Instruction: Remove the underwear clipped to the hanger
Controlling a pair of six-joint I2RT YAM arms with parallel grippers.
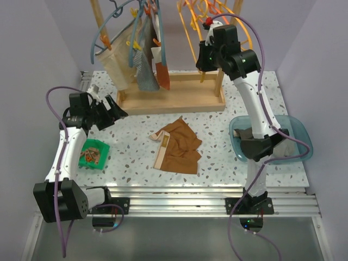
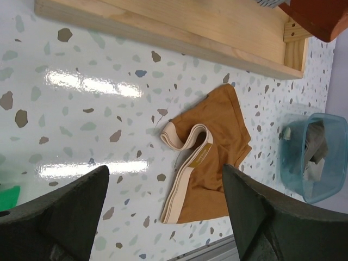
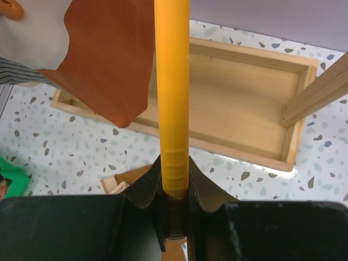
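Observation:
The rust-brown underwear (image 1: 179,147) with its pale beige waistband lies crumpled and free on the speckled table, mid-front. It also shows in the left wrist view (image 2: 217,147), and a corner of it in the right wrist view (image 3: 136,176). My right gripper (image 1: 205,62) is raised at the rack, shut on the yellow-orange hanger (image 3: 171,81); in its own view the gripper (image 3: 175,171) pinches the hanger's straight bar. No cloth shows on that bar. My left gripper (image 1: 116,110) is open and empty above the table's left side, well left of the underwear; its own view shows the gripper (image 2: 164,171) spread wide.
A wooden rack base (image 1: 174,97) stands at the back, with cloths (image 1: 138,62) hung on blue-grey hangers and a rust-red cloth (image 3: 109,60). More orange hangers (image 1: 191,16) hang at the top. A green tray (image 1: 93,153) sits front left, a blue bin (image 1: 299,142) right.

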